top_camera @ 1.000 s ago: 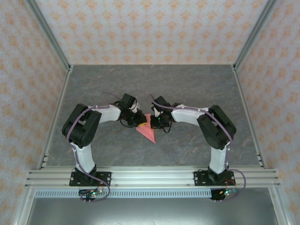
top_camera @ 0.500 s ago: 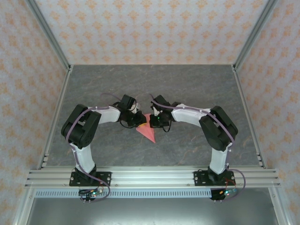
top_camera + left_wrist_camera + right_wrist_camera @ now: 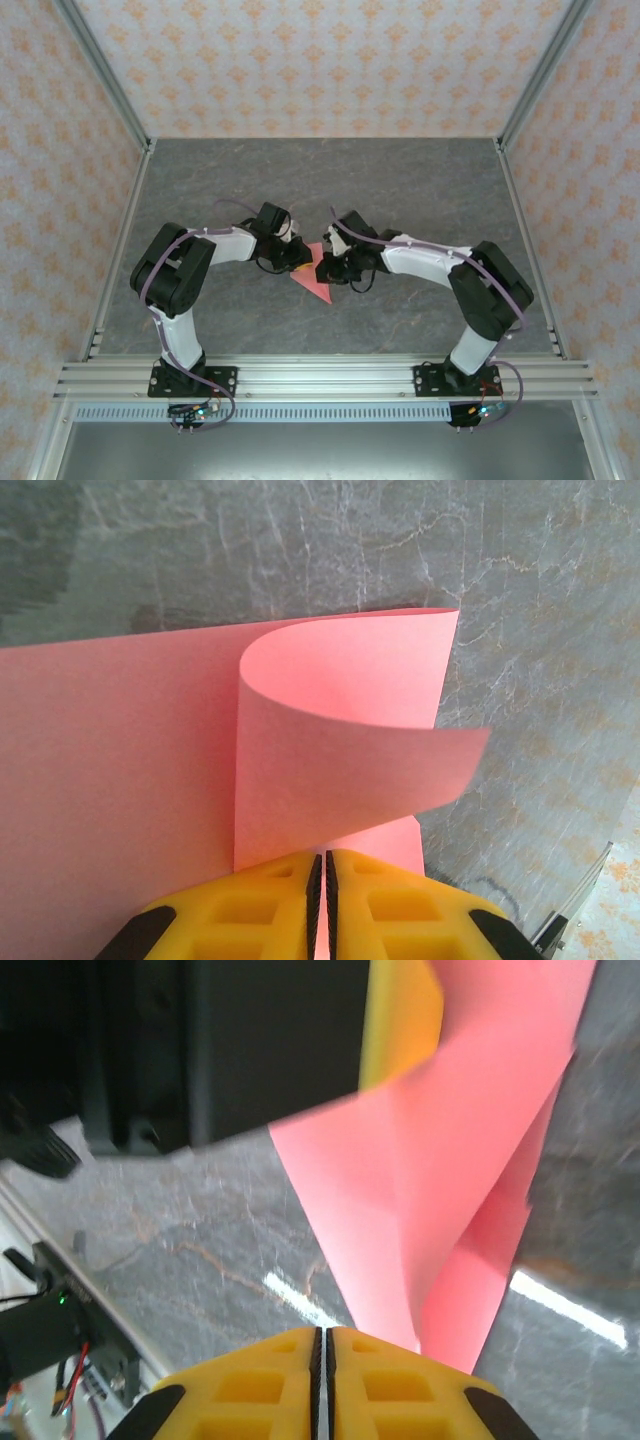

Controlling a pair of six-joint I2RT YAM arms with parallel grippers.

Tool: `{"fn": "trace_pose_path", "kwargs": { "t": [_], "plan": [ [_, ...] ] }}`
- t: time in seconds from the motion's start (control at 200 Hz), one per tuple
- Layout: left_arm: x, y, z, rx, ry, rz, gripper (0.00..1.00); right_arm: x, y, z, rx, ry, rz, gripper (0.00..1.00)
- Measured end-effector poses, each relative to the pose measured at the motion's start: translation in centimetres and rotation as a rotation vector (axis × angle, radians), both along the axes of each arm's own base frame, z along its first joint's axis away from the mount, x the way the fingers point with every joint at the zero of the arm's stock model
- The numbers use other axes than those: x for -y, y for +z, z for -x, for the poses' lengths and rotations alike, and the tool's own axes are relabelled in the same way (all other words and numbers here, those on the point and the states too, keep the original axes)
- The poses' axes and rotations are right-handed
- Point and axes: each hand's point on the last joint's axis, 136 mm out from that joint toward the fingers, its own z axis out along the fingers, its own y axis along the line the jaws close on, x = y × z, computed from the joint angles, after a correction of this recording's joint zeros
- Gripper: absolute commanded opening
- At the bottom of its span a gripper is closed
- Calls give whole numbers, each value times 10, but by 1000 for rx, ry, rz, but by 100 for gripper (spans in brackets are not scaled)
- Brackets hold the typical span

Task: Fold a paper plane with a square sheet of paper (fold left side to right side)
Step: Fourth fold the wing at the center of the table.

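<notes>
Under nearly closed fingers of left hand (image 3: 320,858): square sheet of paper (image 3: 120,780), pressed down beside its curled flap. Right hand (image 3: 322,1332) fingers together beside sheet's pointed end, grip unclear. Sheet on bench (image 3: 420,190) between hands, point toward bases; flap likely travels rightward.

Thin, smooth, matt salmon-pink stock in the square sheet of paper (image 3: 120,770), softly curled at one flap. Moulded yellow plastic, matt, on the left tool (image 3: 320,865) and right tool (image 3: 322,1338). Grey stone-look veining across the worktop (image 3: 400,180), smooth, glinting with a slight sheen. Brushed silvery metal in the rail (image 3: 320,378) at 6 o'clock.
</notes>
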Motion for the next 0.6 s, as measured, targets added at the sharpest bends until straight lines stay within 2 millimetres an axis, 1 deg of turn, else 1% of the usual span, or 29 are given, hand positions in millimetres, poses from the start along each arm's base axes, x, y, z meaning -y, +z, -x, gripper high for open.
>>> {"fn": "trace_pose_path", "kwargs": {
  "t": [0.075,0.16,0.355,0.6],
  "plan": [
    [0,0,0,0,0,0,15,-3,-3,5,-24,6,-11,12],
    [0,0,0,0,0,0,14,-5,-6,6,-38,8,-16,12],
    [0,0,0,1,1,-3,14,-3,-24,9,-75,9,18,12],
    [0,0,0,1,1,-4,14,0,-29,11,-73,9,44,11]
  ]
}}
